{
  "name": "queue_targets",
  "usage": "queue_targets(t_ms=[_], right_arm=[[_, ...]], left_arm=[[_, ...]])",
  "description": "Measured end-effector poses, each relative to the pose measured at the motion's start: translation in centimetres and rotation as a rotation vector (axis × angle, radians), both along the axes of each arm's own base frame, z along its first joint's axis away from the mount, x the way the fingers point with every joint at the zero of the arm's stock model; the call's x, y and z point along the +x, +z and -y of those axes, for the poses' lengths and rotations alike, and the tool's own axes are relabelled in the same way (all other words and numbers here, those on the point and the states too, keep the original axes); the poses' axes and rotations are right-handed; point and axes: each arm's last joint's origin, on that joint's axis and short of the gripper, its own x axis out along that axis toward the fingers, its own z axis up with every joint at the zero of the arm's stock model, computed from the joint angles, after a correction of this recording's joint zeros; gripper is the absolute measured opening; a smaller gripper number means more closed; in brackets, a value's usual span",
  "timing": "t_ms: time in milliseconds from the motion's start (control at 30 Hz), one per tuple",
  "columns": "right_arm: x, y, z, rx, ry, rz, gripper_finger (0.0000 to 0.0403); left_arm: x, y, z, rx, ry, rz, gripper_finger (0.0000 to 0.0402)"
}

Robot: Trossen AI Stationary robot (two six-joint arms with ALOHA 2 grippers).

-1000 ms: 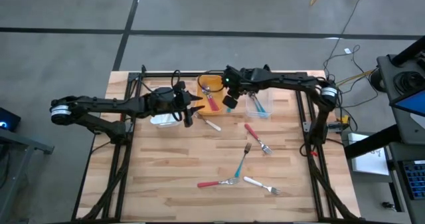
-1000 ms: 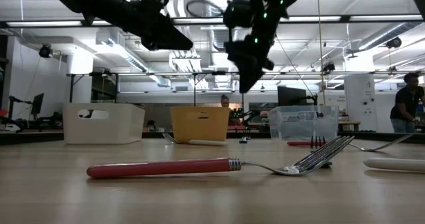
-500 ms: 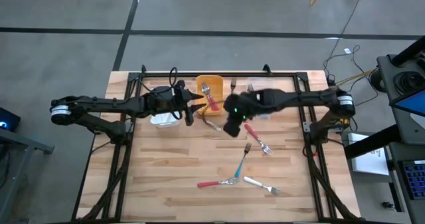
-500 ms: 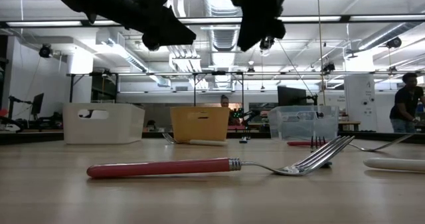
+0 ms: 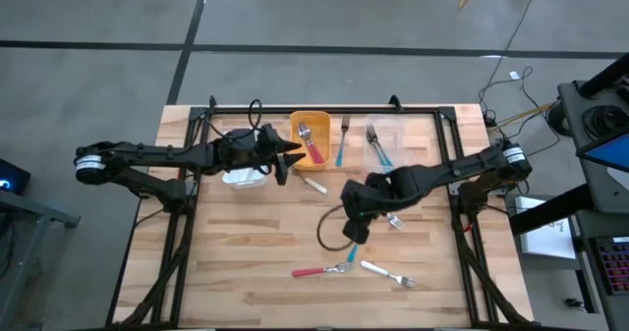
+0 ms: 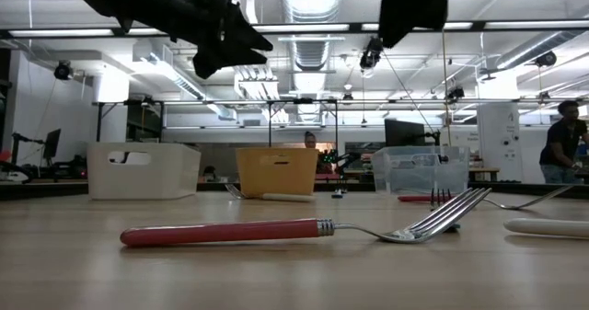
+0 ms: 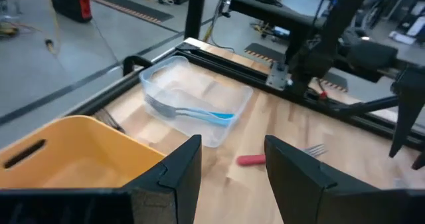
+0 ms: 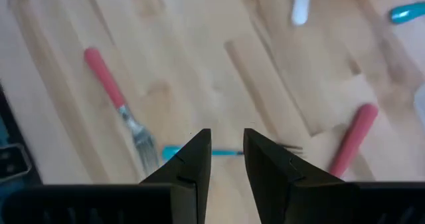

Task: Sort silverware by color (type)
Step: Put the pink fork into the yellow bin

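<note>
Several forks lie flat on the wooden table: two teal-handled ones (image 5: 355, 248), red-handled ones (image 5: 316, 270) (image 5: 391, 216) and white-handled ones (image 5: 386, 271) (image 5: 314, 184). My right gripper (image 5: 352, 235) hangs open, its fingers close together, above a teal fork (image 8: 182, 152), touching nothing. My left gripper (image 5: 292, 154) waits open in the air beside the orange bin (image 5: 298, 125), which holds a red-handled fork (image 5: 311, 146). Two teal-handled forks (image 5: 341, 140) (image 7: 199, 113) lie in the clear bin (image 5: 391, 135).
A white bin (image 5: 244, 177) sits under my left arm, in a row with the orange and clear bins along the far side. Black frame rails (image 5: 324, 110) border the table. Bare wood spreads on the near left (image 5: 236, 262). A person (image 6: 563, 140) stands far off in the room.
My right gripper has swung from above the bins at the far edge toward the near edge and now hangs over the teal fork at mid-table. A teal fork shows on the table between the orange and clear bins, where that gripper was.
</note>
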Motion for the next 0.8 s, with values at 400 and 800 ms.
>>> queue_targets(t_ms=[400, 800], right_arm=[[-1.7, -2.1, -3.7, 0.017, 0.008, -0.072, 0.0079], [-3.4, -6.1, -3.9, -0.004, -0.067, -0.205, 0.0079]], left_arm=[[0.3, 0.4, 4.8, 0.039, -0.094, 0.015, 0.0145], [-1.9, 1.1, 6.7, 0.073, -0.085, -0.060, 0.0145]])
